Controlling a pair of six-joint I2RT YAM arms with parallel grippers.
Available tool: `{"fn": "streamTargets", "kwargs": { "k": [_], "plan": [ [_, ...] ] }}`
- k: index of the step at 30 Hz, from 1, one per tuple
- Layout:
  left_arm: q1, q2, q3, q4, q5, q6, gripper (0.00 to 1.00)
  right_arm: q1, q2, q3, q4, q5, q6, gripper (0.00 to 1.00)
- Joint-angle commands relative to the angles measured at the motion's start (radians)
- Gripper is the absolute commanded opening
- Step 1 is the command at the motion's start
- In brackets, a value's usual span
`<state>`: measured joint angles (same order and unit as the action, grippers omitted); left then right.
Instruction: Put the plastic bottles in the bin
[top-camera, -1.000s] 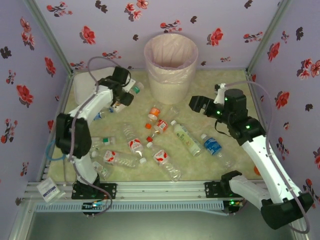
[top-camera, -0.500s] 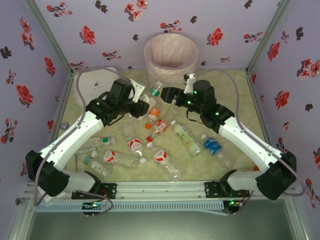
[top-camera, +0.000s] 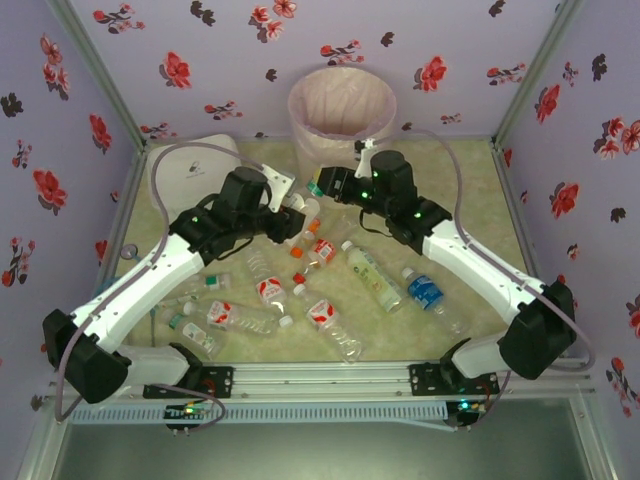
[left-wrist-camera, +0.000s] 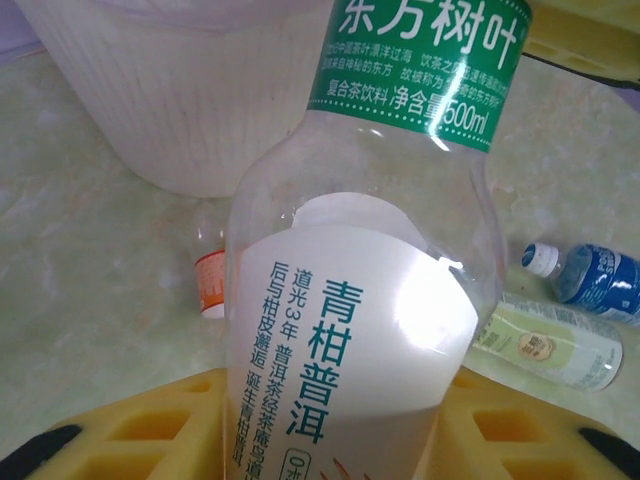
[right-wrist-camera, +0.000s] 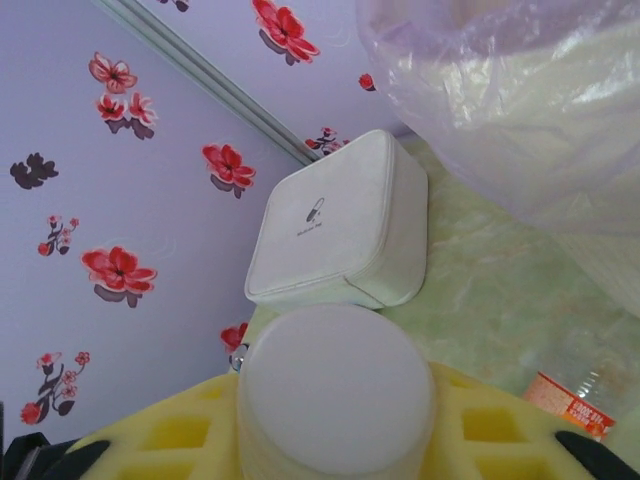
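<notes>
Two grips on one bottle right now. Pinches, with the left gripper (top-camera: 280, 215), the white-labelled belly of a green-banded bottle (left-wrist-camera: 360, 300) between yellow pads (left-wrist-camera: 150, 425). Clamps, with the right gripper (top-camera: 328, 186), onto the bottle's white round end, probably the cap, seated between that side's pads (right-wrist-camera: 170, 435). Holds the bottle seemingly off the table (top-camera: 470, 200), just near of the bin (top-camera: 342, 142), level with the foot of its wall and not yet over the rim.

Reads as a hand-over, so release one side only after confirming a firm bite on the other. Open the left jaws slowly and watch for sag, given a smooth round end likely to slip or swivel. Lift straight up before swinging far, clearing the rim and the thin liner (right-wrist-camera: 520, 90). Let go only with the whole bottle above the opening. Avoid sweeping low across the loose plastic bottles (top-camera: 330, 325) lying nearer and to the right, or toward the white box (top-camera: 190, 165) at far left.

Against a second ago: finds the right gripper, then spread wide and well out to the right, now across at the middle and pressed shut on the bottle. Finds the left gripper, then back beside the white box, now carried right with the bottle to the bin's foot. Shows the loose bottles lying much the same.
</notes>
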<state>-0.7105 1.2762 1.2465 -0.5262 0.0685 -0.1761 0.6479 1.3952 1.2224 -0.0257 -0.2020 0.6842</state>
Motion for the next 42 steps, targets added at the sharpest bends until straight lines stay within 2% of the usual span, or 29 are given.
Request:
{"fn": "streamTargets", "kwargs": {
  "k": [1,6,10,15,20,25,29,33,39,42],
  "plan": [
    [-0.009,-0.034,-0.013,0.052,0.027,-0.023,0.41,0.003,-0.019,0.063,-0.015,0.027,-0.044,0.23],
    [-0.007,-0.055,-0.037,0.079,0.003,-0.045,0.59,0.002,-0.033,0.166,-0.096,0.048,-0.14,0.18],
    [-0.001,-0.087,-0.058,0.111,-0.006,-0.056,0.63,0.002,-0.033,0.244,-0.139,0.064,-0.212,0.13],
    [0.017,-0.125,-0.07,0.115,-0.017,-0.082,0.84,-0.017,-0.023,0.366,-0.182,0.111,-0.319,0.1],
    [0.045,-0.181,-0.102,0.091,-0.018,-0.115,0.95,-0.061,0.0,0.52,-0.157,0.154,-0.404,0.1],
    [0.114,-0.189,-0.124,0.001,-0.024,-0.186,0.98,-0.131,0.081,0.632,-0.091,0.196,-0.46,0.09],
    [0.134,-0.169,-0.118,-0.131,-0.128,-0.218,0.97,-0.168,0.198,0.733,-0.091,0.275,-0.556,0.05],
    [0.134,-0.12,-0.099,-0.291,-0.243,-0.259,0.95,-0.208,0.354,0.874,-0.15,0.299,-0.592,0.04],
    [0.118,-0.142,-0.163,-0.347,-0.252,-0.363,0.94,-0.223,0.567,1.033,-0.268,0.301,-0.627,0.02],
    [0.119,-0.171,-0.194,-0.384,-0.296,-0.397,0.92,-0.224,0.663,1.094,-0.327,0.3,-0.637,0.01]
  ]
}}
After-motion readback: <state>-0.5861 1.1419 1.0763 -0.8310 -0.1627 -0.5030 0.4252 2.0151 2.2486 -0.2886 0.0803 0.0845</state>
